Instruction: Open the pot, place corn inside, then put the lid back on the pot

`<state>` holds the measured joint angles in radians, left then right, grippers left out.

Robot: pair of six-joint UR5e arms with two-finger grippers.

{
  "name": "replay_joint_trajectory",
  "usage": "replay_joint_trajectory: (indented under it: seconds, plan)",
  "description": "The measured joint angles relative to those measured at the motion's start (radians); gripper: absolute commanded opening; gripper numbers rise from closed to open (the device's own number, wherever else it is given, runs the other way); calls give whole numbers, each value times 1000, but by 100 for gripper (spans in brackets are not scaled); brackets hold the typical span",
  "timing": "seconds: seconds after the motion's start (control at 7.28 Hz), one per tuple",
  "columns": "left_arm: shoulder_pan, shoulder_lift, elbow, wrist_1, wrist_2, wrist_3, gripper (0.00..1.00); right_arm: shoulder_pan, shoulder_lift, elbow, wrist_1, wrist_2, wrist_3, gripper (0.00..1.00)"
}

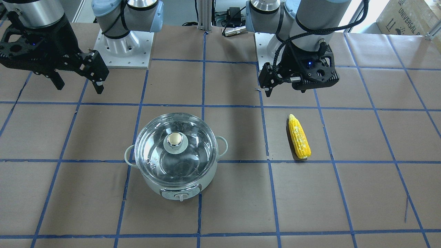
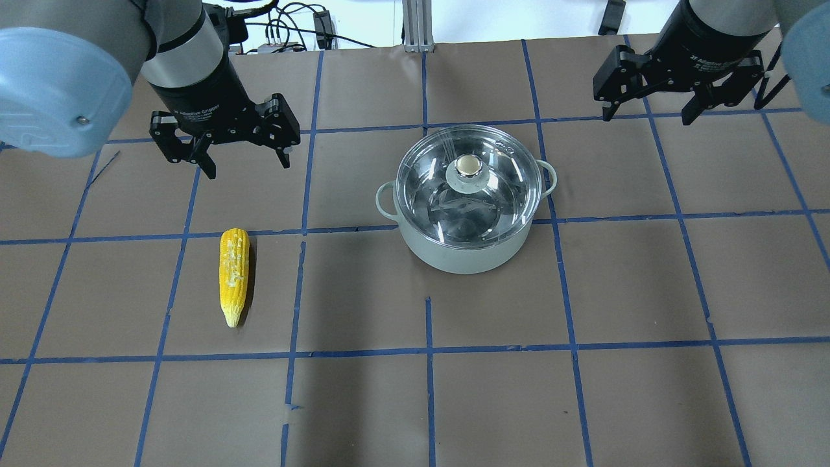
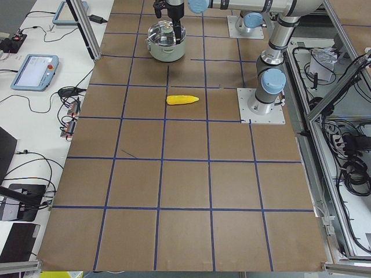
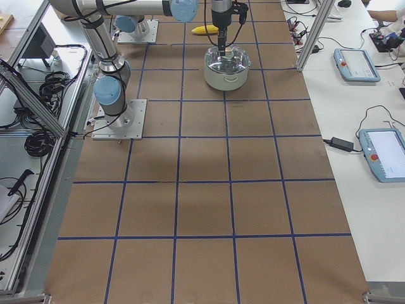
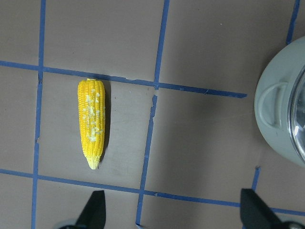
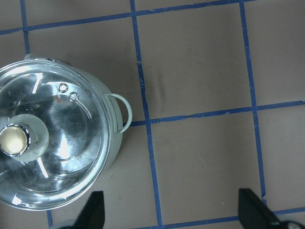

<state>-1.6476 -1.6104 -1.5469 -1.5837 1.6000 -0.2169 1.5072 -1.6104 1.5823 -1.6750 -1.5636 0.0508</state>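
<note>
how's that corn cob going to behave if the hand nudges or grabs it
The corn looks round and tapered, so a sideways push would probably roll it in an arc. Its bumpy kernels likely give decent grip. It seems rigid, lying straight and flat.

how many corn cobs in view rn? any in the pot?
1. The corn cob lies on the table on the robot's left side, apart from the pot. Nothing yellow shows through the glass lid, which sits on the pot.

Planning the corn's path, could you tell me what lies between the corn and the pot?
Only bare taped table separates the corn and pot, per the overhead view.
</note>
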Motion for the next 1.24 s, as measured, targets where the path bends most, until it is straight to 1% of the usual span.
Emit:
replay_joint_trajectory:
  seconds: [0.55,0.82,0.96,1.24]
  plan:
    - [4,1,-8,4,2,29,100,0,-4,11,19,6,0,100]
    - [25,-3,-13,4,2,58,100,1,-3,16,23,0,-8,100]
    - [47,-4,-14,5,2,82,100,4,-2,17,24,1,-12,100]
    - [144,-3,-18,6,-1,239,100,49,12,19,36,3,-19,100]
